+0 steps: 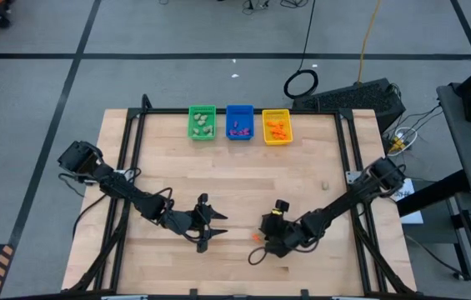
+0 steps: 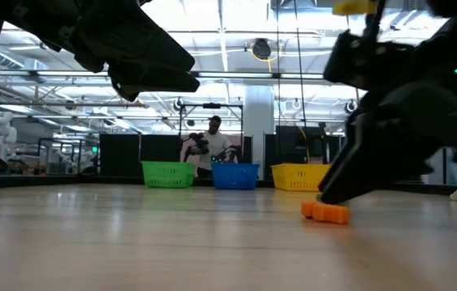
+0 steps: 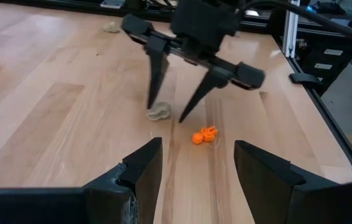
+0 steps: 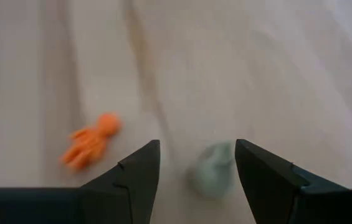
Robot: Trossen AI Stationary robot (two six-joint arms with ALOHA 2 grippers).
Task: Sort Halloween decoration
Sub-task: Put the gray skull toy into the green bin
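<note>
Fingers of our right gripper [image 3: 171,118] stand apart and empty, tips on the table astride a pale trinket [image 3: 159,111], an orange trinket [image 3: 205,135] just beside. Our left gripper [image 1: 211,226] hovers nearby, spread, holding nothing. Another pale piece [image 1: 324,186], blurry, lies farther off; sorted trinkets fill the green bin [image 1: 202,122], blue bin [image 1: 238,122] and yellow bin [image 1: 276,127].

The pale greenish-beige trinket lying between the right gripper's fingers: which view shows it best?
The left wrist view: the small pale greenish-beige trinket lies sharp between the open right gripper's fingertips, near the small orange trinket. The right wrist view shows it blurred. In the high and low views I cannot make it out.
</note>
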